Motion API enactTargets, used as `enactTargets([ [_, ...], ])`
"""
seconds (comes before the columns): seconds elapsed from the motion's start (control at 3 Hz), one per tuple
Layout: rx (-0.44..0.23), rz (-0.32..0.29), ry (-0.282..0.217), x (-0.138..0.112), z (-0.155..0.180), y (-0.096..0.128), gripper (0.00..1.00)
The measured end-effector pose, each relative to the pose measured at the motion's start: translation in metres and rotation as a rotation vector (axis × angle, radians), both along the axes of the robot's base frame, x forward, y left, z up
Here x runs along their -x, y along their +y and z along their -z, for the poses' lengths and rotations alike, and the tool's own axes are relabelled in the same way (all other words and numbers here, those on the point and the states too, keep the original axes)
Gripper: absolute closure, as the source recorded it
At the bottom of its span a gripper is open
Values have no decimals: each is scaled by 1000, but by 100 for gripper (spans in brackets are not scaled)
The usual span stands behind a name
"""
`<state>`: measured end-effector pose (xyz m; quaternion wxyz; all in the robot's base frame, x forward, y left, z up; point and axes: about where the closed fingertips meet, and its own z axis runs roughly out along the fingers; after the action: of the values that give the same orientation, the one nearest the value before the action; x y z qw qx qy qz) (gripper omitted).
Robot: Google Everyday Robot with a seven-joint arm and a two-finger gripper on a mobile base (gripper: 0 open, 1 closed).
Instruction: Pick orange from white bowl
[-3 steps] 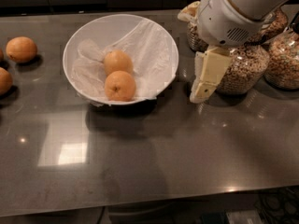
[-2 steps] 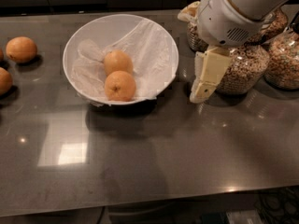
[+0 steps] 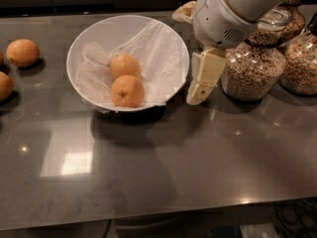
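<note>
The white bowl (image 3: 163, 38), lined with crinkled plastic, stands on the dark counter at the back left of centre. Two fruits lie in it. The paler orange (image 3: 124, 65) is at the back. A deeper-orange fruit (image 3: 127, 90) touches it in front. My gripper (image 3: 185, 58) hangs just right of the bowl's right rim, above counter level. It is open and empty. One cream finger (image 3: 204, 77) points down beside the rim. The other finger (image 3: 183, 11) shows at the bowl's far right edge.
Three more oranges (image 3: 22, 52) (image 3: 4, 86) lie on the counter at the far left. Glass jars of cereal (image 3: 252, 66) (image 3: 301, 66) stand right of my gripper, close behind the arm. The counter's front edge runs along the bottom.
My gripper and arm have shifted a little to the left, closer to the bowl's right rim. The bowl and fruits have not moved.
</note>
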<state>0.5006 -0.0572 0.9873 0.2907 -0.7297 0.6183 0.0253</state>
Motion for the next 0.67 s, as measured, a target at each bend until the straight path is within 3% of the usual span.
enactTargets([
  [0.33,0,0,0,0,0,0,0],
  [0.67,-4,-65,2,-6,9,8,0],
])
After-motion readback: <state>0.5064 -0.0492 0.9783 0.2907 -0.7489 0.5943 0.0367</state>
